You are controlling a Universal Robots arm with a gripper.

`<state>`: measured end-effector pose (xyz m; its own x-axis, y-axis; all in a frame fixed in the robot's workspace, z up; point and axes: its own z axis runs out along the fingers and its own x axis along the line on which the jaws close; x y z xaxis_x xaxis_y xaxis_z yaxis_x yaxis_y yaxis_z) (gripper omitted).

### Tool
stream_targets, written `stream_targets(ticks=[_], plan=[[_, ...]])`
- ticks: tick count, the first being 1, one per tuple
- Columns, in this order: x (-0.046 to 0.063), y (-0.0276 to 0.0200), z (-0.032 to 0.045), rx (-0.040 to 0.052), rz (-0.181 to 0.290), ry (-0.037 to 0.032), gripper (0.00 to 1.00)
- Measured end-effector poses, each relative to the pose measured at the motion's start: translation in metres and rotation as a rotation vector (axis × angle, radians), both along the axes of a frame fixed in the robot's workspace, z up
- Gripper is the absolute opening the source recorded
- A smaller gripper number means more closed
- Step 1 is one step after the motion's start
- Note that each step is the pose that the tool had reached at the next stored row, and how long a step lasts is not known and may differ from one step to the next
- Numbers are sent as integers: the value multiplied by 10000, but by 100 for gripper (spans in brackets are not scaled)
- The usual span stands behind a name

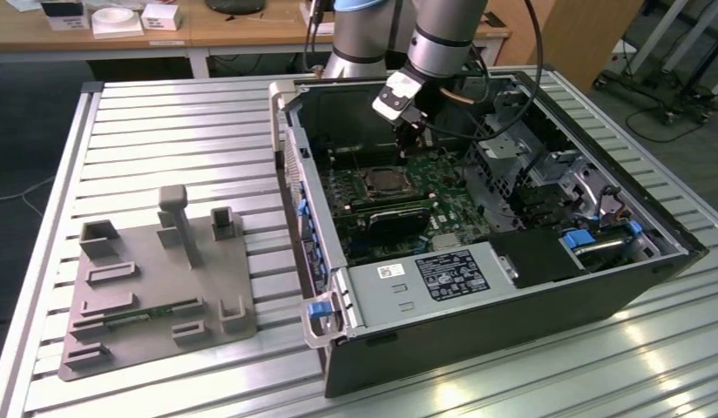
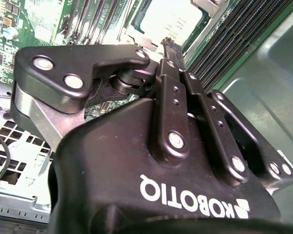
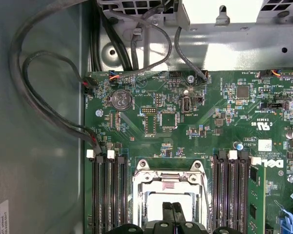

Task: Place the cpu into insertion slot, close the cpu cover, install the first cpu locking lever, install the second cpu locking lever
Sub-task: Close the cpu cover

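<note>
Fingertips of your gripper [image 3: 172, 210] are pressed together with nothing pinched between them, poised right over the cpu [image 3: 154, 202], which lies seated in the insertion slot [image 1: 376, 183] on the green motherboard [image 3: 185, 131]. The cpu cover [image 3: 168, 178] looks folded down around it, so you are most likely at the lever stage. Whether either locking lever is latched, you cannot tell here. Your next push calls for the closed tips to meet thin metal, not the chip's top, with a steady, square press
</note>
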<state>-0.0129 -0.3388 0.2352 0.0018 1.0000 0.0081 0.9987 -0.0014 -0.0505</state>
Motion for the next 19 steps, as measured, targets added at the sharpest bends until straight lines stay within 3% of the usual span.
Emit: stream_targets(ticks=[13, 19], plan=[[-25, 0, 0, 0, -2, -7, 10], [-84, 0, -4, -25, 32, -326, 10]])
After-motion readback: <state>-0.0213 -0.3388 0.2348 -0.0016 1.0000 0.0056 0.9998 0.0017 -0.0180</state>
